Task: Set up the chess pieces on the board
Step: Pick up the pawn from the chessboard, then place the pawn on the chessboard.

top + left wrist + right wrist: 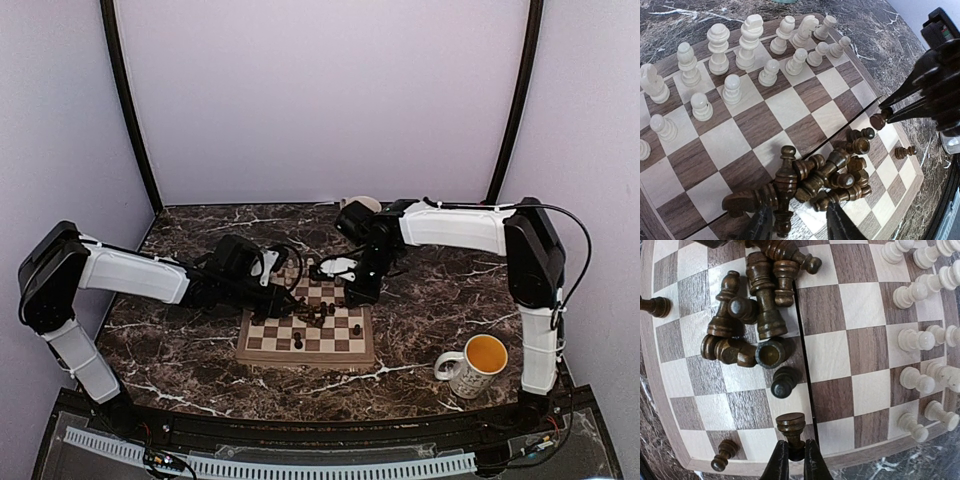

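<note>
A dark marble table carries the board near its middle and a mug at its near right. A pale round thing, perhaps a bowl, sits by the far edge.

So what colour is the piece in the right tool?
Dark brown piece; clearest in the right wrist view.
</note>
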Robot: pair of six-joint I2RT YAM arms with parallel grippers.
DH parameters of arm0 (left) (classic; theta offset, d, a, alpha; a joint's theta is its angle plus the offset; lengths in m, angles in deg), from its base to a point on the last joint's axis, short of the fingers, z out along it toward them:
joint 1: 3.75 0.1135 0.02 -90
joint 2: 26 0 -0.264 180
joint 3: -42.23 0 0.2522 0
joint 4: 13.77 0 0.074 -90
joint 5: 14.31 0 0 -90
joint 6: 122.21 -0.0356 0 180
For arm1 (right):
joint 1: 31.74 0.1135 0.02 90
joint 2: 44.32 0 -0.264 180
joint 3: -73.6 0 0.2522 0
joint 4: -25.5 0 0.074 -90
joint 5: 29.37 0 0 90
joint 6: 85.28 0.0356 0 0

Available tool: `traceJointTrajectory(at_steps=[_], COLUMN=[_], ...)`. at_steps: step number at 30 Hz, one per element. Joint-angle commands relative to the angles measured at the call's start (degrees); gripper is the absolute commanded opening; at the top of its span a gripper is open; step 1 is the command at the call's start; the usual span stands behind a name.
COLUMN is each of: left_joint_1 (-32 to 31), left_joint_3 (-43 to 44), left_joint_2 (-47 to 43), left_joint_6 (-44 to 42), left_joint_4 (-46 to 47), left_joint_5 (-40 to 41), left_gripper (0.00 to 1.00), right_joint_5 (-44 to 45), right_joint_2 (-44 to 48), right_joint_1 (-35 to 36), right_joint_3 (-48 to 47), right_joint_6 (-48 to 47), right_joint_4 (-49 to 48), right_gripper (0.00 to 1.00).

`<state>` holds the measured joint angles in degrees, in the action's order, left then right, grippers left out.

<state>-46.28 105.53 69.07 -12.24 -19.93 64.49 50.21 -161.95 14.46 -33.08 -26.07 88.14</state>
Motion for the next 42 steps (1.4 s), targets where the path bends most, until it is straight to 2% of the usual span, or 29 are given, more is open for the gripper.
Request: traceJointTrajectory(at_steps=[1, 11, 15, 20, 31, 42], left_joint_1=[0.3, 0.7, 1.0, 1.4, 2.0, 2.0], left_joint_3=[-2.0, -5.8, -6.8, -8.9, -10.6, -11.3], left_joint_2=[-3.5, -7.8, -9.7, -13.1, -14.5, -14.3], left_joint_6=[0.9, 2.1, 4.5, 5.6, 6.3, 6.3], left_joint_4=[1.4, 1.3, -0.3, -0.7, -0.6, -0.1], left_joint_5=[1.0, 4.4, 9.1, 12.5, 12.7, 12.5], left_gripper=[0.39, 0.39, 0.40, 0.40, 0.41, 0.41], right_joint_5=[6.3, 21.5, 26.3, 28.6, 33.6, 31.5], right_joint_2=[-0.7, -1.7, -2.0, -2.8, -6.0, -5.5], right_joint_1=[2.0, 5.8, 7.6, 9.9, 11.9, 11.9], right_joint_3=[-5.0, -8.0, -8.0, -9.2, -9.6, -10.0], right_joint_6=[-6.8, -18.2, -21.2, -22.8, -23.7, -22.9], right_joint_4=[8.5, 16.3, 17.8, 18.4, 18.2, 16.3], right_gripper=[0.04, 0.04, 0.04, 0.04, 0.06, 0.22])
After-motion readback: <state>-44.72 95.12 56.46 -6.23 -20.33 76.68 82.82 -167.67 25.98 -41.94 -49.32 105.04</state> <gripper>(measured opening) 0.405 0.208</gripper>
